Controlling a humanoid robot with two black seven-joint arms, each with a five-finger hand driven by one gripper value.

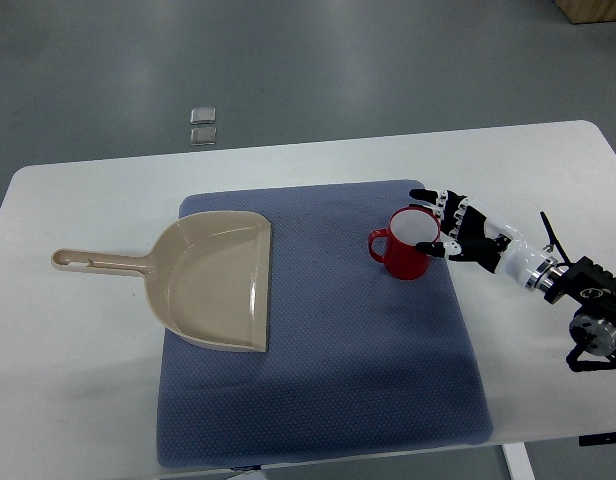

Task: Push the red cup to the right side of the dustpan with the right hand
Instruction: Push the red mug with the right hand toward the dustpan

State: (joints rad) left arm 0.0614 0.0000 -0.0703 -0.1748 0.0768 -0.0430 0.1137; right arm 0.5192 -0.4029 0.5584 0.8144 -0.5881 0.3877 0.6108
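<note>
A red cup with a white inside stands upright on the blue mat, its handle pointing left. A beige dustpan lies on the mat's left part, its handle reaching left onto the white table; the cup is to the right of the dustpan with a gap between them. My right hand comes in from the right edge and rests against the cup's right side, fingers spread along the rim and wall without closing around it. No left arm shows.
The white table extends around the mat, with its front edge near the bottom of the picture. Two small clear blocks lie on the grey floor beyond the table's far edge.
</note>
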